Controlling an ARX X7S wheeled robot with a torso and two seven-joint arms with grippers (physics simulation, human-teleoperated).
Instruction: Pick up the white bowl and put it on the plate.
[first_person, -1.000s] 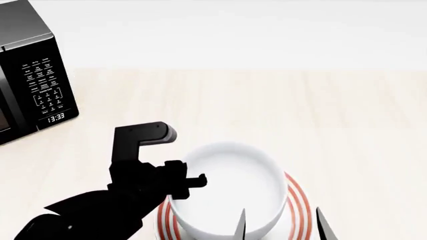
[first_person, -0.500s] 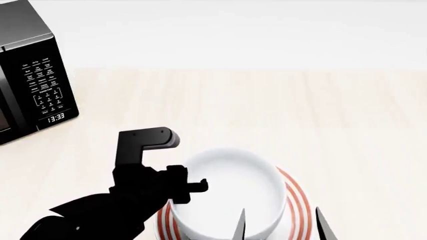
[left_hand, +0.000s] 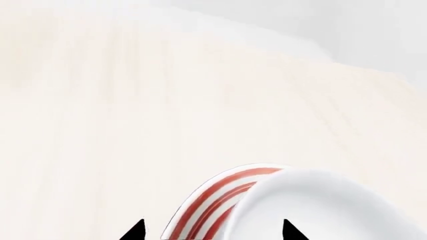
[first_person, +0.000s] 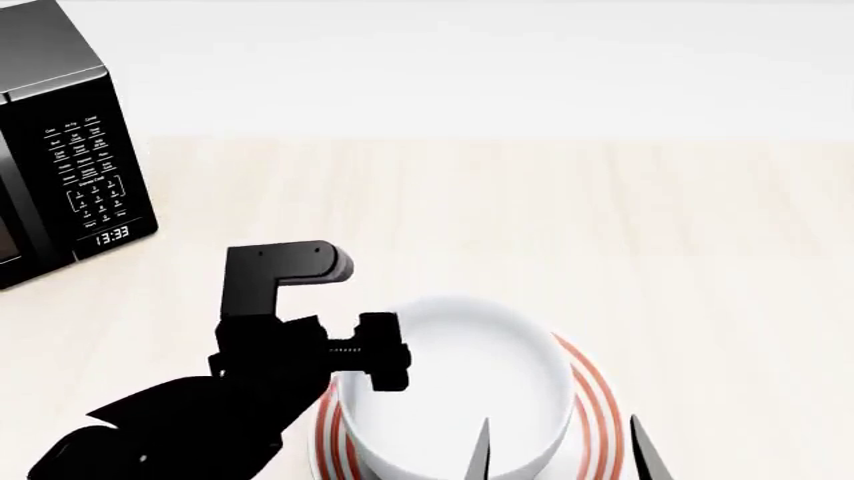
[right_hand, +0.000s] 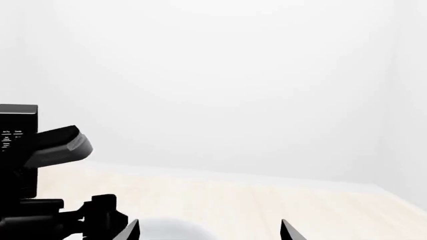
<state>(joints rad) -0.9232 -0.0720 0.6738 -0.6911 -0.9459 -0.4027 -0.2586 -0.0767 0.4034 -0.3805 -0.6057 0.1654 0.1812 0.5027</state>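
white bowl (first_person: 454, 395) sits on plate (first_person: 598, 400); left gripper (left_hand: 210, 231) jaws spread beside the bowl; right gripper (first_person: 561, 452) jaws spread, empty

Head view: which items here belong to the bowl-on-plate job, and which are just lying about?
Belongs to the job:
- white bowl, sitting on the plate
- plate, red-ringed, under the bowl
- left claw, at the bowl's rim
- right claw, tips spread over the bowl

Just lying about:
- microwave, far left on the wooden table
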